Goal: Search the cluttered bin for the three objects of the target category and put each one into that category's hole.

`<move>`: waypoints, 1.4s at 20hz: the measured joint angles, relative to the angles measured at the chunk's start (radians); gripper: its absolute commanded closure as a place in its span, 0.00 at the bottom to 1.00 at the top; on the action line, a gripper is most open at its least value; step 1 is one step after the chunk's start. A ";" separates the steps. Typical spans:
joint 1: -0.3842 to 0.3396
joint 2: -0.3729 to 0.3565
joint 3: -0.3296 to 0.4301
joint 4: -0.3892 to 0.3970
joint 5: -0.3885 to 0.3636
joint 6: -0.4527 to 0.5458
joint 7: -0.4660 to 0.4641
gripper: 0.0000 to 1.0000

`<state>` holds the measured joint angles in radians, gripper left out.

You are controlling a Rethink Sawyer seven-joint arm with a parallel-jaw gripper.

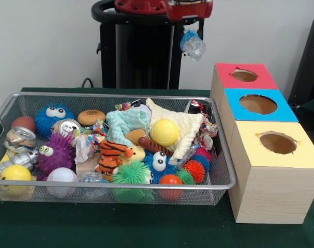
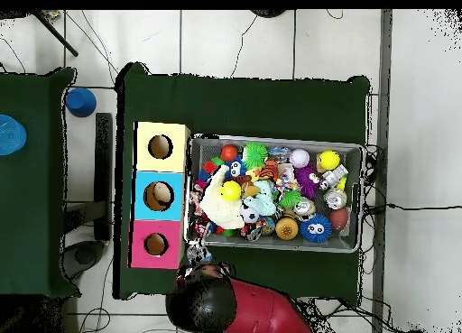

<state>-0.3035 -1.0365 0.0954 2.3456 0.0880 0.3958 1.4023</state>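
Bottle [image 1: 192, 45] aloft (bin [image 1: 146, 184] crammed).

The red and black arm [image 1: 164, 8] is drawn back high, near its black pedestal [image 1: 141, 49]. The gripper [image 1: 190, 39] points downward from the red wrist and is closed on a clear plastic bottle [image 1: 193, 45], which hangs just below it. In the overhead view, the arm [image 2: 226, 302] appears folded close to the base.

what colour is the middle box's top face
Blue, clearest in the front view.
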 measured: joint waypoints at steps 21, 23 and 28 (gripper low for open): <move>0.136 0.180 -0.011 0.006 0.092 -0.132 0.150 1.00; 0.142 0.196 -0.016 0.006 0.095 -0.153 0.170 1.00; 0.171 0.199 -0.039 0.006 0.119 -0.157 0.209 1.00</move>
<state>-0.1321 -0.8375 0.0562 2.3513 0.2069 0.2389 1.6115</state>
